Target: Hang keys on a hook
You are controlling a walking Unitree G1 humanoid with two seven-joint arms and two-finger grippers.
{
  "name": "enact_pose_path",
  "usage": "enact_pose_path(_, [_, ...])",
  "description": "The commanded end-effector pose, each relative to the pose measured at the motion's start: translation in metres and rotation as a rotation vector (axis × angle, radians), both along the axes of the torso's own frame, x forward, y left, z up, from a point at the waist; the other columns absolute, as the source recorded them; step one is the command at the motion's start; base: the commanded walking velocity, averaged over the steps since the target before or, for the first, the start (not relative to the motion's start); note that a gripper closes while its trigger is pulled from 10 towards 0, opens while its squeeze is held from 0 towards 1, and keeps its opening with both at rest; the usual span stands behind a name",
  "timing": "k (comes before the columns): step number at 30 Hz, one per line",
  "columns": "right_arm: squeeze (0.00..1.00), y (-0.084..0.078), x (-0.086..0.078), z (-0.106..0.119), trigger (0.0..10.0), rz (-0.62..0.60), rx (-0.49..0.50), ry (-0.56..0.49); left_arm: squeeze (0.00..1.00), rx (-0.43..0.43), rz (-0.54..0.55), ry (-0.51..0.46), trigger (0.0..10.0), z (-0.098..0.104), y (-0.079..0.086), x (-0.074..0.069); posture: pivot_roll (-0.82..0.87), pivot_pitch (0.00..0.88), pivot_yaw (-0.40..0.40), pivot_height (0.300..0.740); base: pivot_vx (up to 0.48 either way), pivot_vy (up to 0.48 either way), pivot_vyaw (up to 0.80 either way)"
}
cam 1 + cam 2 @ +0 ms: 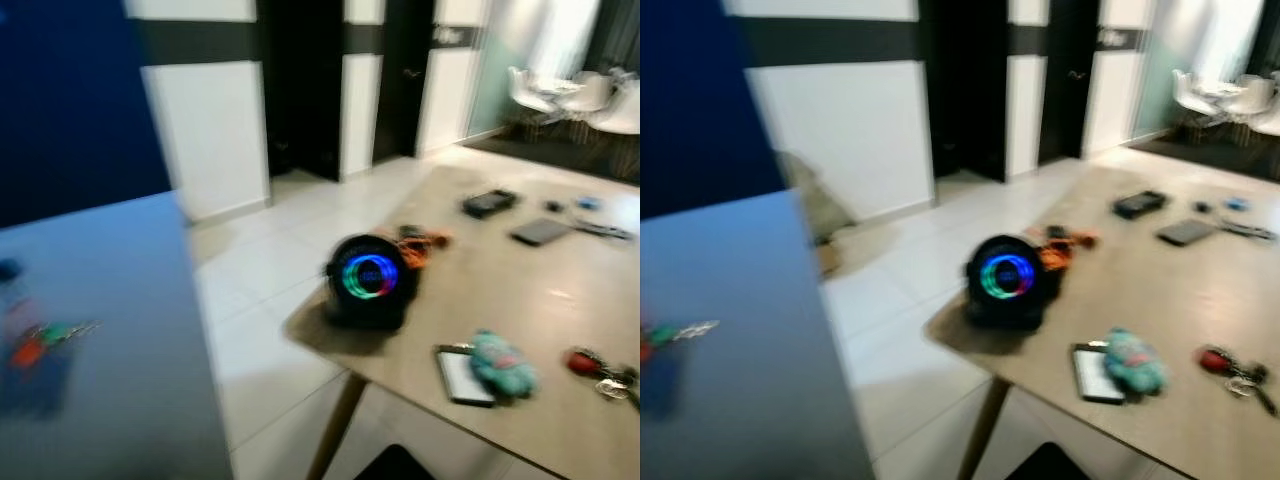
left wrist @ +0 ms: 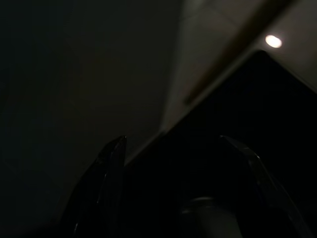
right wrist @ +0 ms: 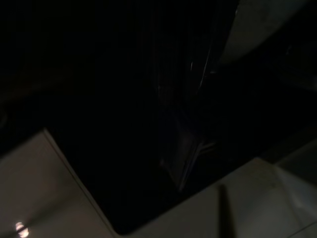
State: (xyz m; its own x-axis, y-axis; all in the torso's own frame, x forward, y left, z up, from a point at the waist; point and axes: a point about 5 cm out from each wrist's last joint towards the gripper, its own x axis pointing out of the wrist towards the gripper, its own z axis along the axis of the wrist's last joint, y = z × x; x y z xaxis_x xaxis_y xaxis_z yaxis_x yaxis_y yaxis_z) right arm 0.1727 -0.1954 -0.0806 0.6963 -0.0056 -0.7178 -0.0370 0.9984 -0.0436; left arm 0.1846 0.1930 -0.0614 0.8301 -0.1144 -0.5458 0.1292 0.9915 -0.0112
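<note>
Keys (image 1: 600,372) lay on the table (image 1: 540,300); light, jangly, I'd grab the ring. Left hand (image 2: 181,193) hung released; right hand's state I couldn't tell.

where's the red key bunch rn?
The red keys lie on the wooden table at the head views' far right, near its front edge, right of the teal plush and small tablet.

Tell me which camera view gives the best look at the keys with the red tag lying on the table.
The right eye view: the keys lie whole on the table near its right edge, though blurred. The left eye view has them at the frame's border, partly cut off. Both wrist views are very dark and I can make out no keys there.
</note>
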Motion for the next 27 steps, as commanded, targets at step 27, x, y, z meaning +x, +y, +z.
enact_pose_path(27, [0.00,0.0002,-0.0057,-0.0032,10.0,-0.044,0.029,0.020,0.00,-0.027,-0.015,-0.011,10.0,0.0018,-0.0017,0.0026,0.06,0.057,-0.025,0.740,-0.139,0.000,0.12])
